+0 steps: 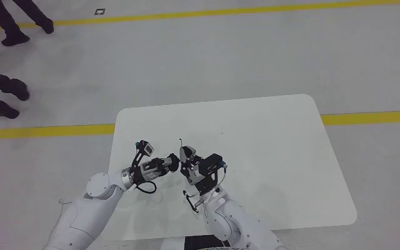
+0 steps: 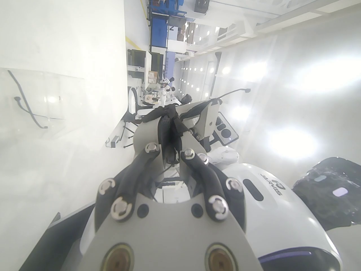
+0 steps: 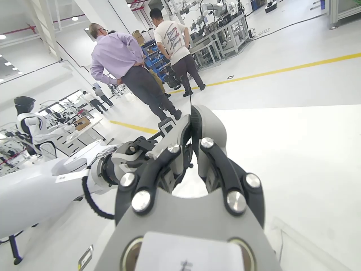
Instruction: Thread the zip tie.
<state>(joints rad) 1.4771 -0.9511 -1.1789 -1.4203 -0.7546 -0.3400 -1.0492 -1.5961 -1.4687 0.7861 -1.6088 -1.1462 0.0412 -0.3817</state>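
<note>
The white worktop (image 1: 281,125), smooth and matte with rounded corners, stands on a pale floor crossed by yellow lines (image 1: 56,130). The two grippers meet tip to tip above it, about midway between its near and far edges and left of centre. Both are grey metal with black linkages and ribbed dark pads. The right gripper (image 1: 185,165) (image 3: 191,119) has its fingers drawn almost together on the zip tie (image 1: 180,145) (image 3: 190,105) (image 2: 234,93). This thin black plastic strap pokes out past the fingertips, its free end raised above the worktop. The left gripper (image 1: 173,164) (image 2: 168,112) is closed too, its tips crowding the right one's. Whether it pinches the strap is hard to tell. A clear plastic sheet (image 2: 65,97) with a thin black strand (image 2: 28,111) on it lies flat on the worktop beside the arms.
</note>
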